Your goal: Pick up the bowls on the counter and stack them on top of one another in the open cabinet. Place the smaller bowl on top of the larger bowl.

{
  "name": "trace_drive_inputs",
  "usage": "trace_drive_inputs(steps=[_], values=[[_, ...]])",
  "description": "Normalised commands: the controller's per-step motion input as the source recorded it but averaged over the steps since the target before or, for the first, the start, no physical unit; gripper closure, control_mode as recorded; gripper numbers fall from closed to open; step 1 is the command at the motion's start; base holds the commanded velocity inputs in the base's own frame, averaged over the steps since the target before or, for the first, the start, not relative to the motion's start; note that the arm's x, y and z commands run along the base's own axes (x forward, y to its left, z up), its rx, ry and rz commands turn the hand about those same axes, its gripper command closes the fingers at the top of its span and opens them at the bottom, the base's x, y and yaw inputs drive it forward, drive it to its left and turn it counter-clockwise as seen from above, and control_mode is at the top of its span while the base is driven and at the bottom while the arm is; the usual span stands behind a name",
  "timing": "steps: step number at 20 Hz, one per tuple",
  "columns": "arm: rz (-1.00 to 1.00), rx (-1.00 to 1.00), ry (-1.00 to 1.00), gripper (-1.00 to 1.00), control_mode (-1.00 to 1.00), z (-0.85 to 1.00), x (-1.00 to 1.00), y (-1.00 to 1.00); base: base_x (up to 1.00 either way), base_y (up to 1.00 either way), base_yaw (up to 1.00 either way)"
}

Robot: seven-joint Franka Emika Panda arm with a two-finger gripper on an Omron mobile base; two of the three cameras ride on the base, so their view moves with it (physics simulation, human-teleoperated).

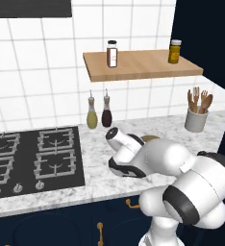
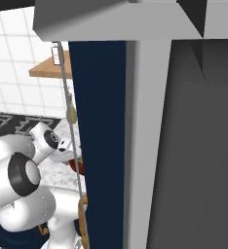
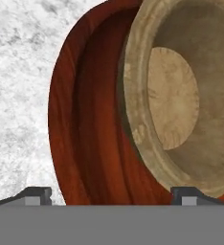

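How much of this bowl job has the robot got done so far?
The small tan bowl already sits inside the wide reddish-brown bowl, but both are on the marbled counter, not in a cabinet. In the hand view the tool is open low over the red bowl's rim, holding nothing. Left: lifting the bowls into the open cabinet.

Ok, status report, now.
Gripper open, low over the bowls. Smaller bowl sits inside larger bowl on the counter. Nothing in the way.
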Motion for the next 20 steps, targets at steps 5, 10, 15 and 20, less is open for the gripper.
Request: trace_drive_inputs(steps=[5,10,15,20], values=[[0.0,0.0,0.0,-1.0,-1.0,-0.35,0.08,0.0,0.0,0.0,0.0],[0.0,0.0,-0.01,-1.0,-1.0,-0.09,-0.01,0.0,0.0,0.0,0.0],[0.0,-0.02,-0.02,-1.0,-1.0,-0.27,0.0,-0.1,0.0,0.0,0.0],[0.0,-0.03,-0.07,1.0,-1.0,-0.36,0.02,-0.3,0.0,0.0,0.0]])
